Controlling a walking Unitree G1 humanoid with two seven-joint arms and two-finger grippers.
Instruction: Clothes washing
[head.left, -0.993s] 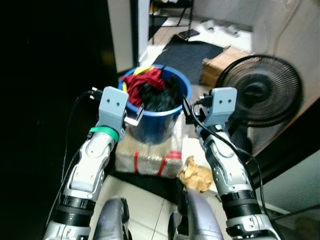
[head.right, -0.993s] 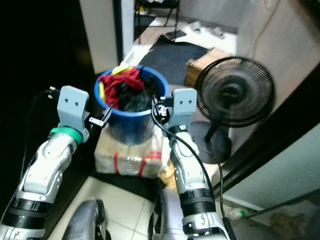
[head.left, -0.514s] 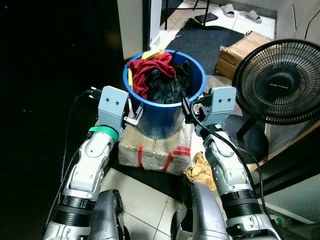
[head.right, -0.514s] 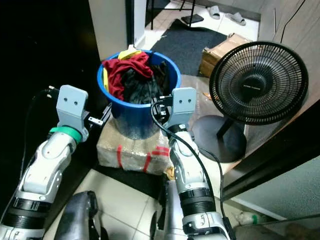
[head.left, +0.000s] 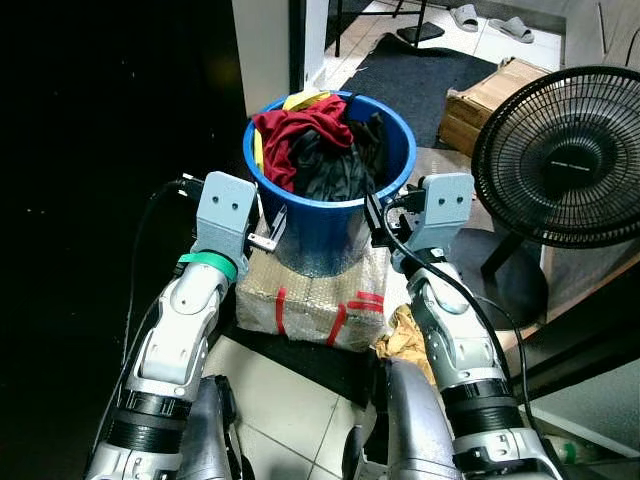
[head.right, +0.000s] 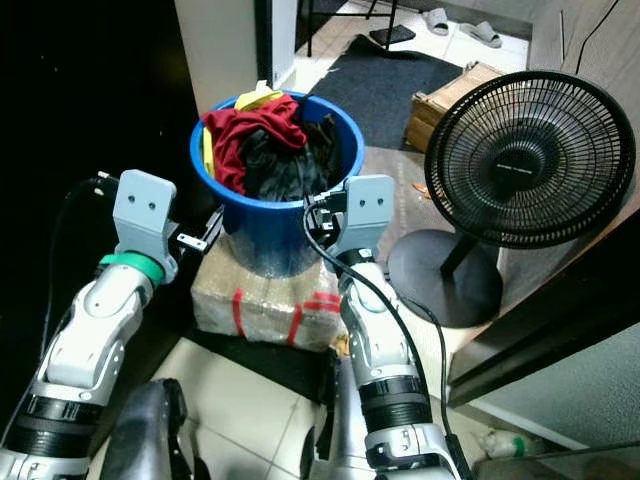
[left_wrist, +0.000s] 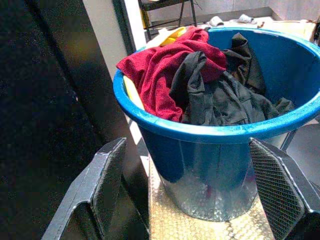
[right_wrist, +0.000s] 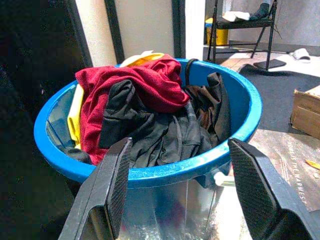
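The blue bucket (head.left: 330, 190) stands on a bubble-wrapped parcel (head.left: 312, 298) banded with red tape, which lies on the floor directly in front of the robot. It is heaped with laundry: a red garment (left_wrist: 167, 67) draped over the side nearer the dark doorway, black clothes (right_wrist: 165, 125) filling the middle, and a yellow piece (head.right: 255, 98) showing at the far rim. The clothes are soft and will sag and shift; the bucket itself looks like stiff, smooth plastic, probably slippery on its tapered wall, and likely moderately heavy when this full. The rolled rim looks like the surest hold, taken from two opposite sides so the load stays level. The left gripper (left_wrist: 192, 187) and right gripper (right_wrist: 175, 187) both have their fingers spread wide, one on each side of the bucket, close to its wall without gripping it. Beside the bucket, on the robot's right, stands a black floor fan (head.left: 560, 160), near enough to snag.
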